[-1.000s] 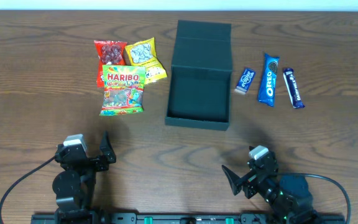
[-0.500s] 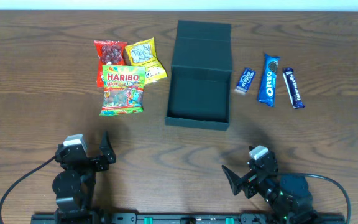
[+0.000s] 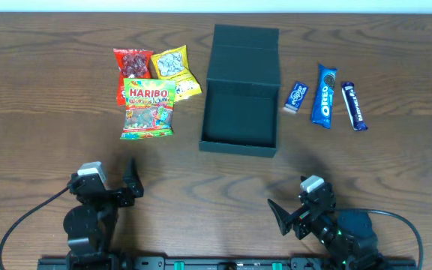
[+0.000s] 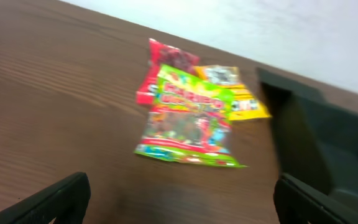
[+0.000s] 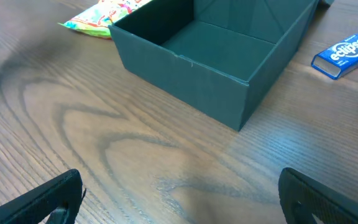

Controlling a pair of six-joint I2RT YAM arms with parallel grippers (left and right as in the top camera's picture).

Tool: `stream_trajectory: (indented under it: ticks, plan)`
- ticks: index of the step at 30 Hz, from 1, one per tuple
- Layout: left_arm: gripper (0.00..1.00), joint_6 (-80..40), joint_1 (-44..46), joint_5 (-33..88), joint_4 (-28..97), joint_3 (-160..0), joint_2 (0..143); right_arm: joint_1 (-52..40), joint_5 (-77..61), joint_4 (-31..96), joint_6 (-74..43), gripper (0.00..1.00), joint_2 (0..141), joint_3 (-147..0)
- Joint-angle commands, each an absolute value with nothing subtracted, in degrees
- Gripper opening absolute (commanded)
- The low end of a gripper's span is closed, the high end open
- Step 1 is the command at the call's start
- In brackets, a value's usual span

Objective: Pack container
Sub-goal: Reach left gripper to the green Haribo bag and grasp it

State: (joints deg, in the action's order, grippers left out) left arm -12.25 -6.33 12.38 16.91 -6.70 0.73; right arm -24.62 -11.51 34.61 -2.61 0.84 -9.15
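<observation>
The container (image 3: 238, 145) stood open at mid-table, so the left gripper (image 3: 118, 191), fingers wide apart, looked best sent to pinch the topmost Haribo bag (image 3: 148, 109) far-left, while the right gripper (image 3: 295, 214) sat near, likewise spread.

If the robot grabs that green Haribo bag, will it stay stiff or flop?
Probably floppy: the Haribo bag is a thin film pouch lying nearly flat, so it would likely sag from wherever it is pinched. Its glossy surface may be slippery. It overlaps the red packet, so pushing it might drag that along.
</observation>
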Motion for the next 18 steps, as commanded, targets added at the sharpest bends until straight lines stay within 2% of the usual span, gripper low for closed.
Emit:
stream_trajectory:
  ticks: [1,3,9,14,18]
  plan:
    - [0.95,-22.57,-6.31,18.61,16.38,-5.37,0.25,-25.17,-10.94,34.46,-3.33,0.99,0.30,-8.91]
    - [0.95,-27.77,-6.31,21.10,15.59,-5.37,0.25,-25.17,-10.94,34.46,-3.33,0.99,0.30,-8.91]
    - [0.95,-24.58,-6.31,25.54,10.57,-6.00,0.51,-25.17,-10.94,34.46,-3.33,0.99,0.30,-8.91]
    - [0.95,-18.81,-6.31,24.56,9.56,-11.44,4.86,-25.17,-10.92,34.46,-3.33,0.99,0.30,-8.91]
    - [0.95,-13.04,-6.31,23.35,9.61,-18.72,13.85,-25.17,-10.94,34.46,-3.33,0.99,0.30,-8.88]
